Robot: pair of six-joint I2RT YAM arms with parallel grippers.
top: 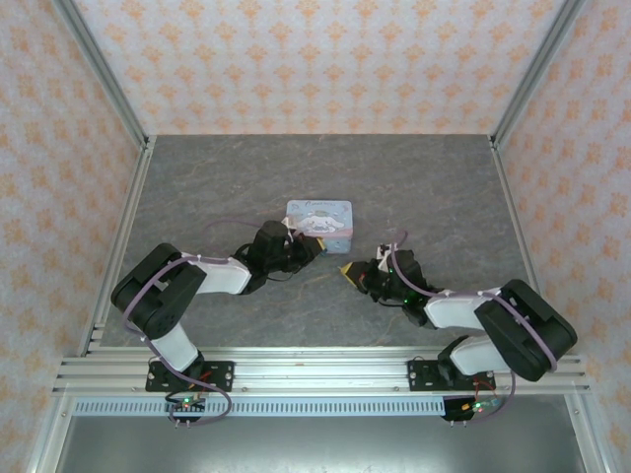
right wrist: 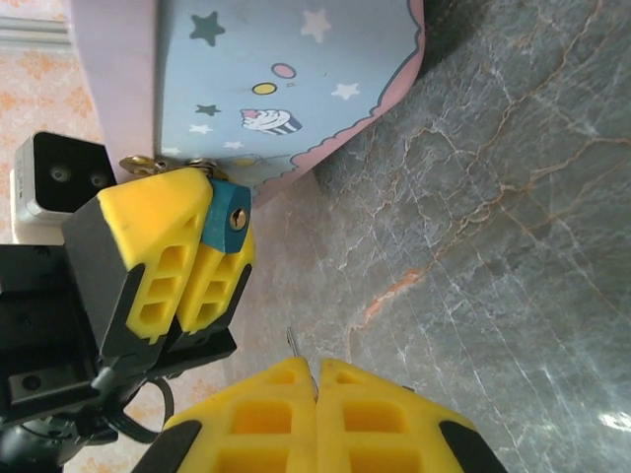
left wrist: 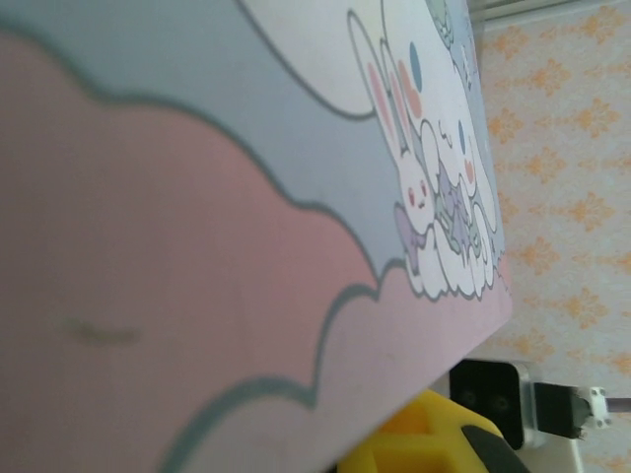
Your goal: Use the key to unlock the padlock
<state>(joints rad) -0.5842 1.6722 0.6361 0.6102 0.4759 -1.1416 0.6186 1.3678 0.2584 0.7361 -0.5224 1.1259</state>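
Orange-patterned wallpaper (top: 315,59) closes in a grey marbled counter (top: 217,187) edged with aluminium rails. On the left, the left arm (top: 212,276) reaches in to a pastel blue tin (top: 318,217) printed with white cartoon rabbits. Its wrist camera sits so near the lid that the pink and blue print blurs across that view, with one yellow fingertip (left wrist: 424,443) just under the tin's lower edge. Seen from the right wrist, the left jaws are clenched on the padlock (right wrist: 227,215). The small teal body is pinched at the tips of their yellow fingers (right wrist: 158,246), and its brass keyhole faces out toward the right jaws. The padlock's top lies against the tin's edge beside small brass rings (right wrist: 148,163); how the shackle runs there I cannot tell. Across a short stretch of bare counter, the right jaws are clamped shut, their yellow fingers (right wrist: 380,419) meeting along one seam. A thin pale sliver of the key (right wrist: 293,342) pokes out of that seam, aimed toward the padlock but apart from it. Behind them the right arm (top: 493,320) bends back to its base at the counter's near edge.
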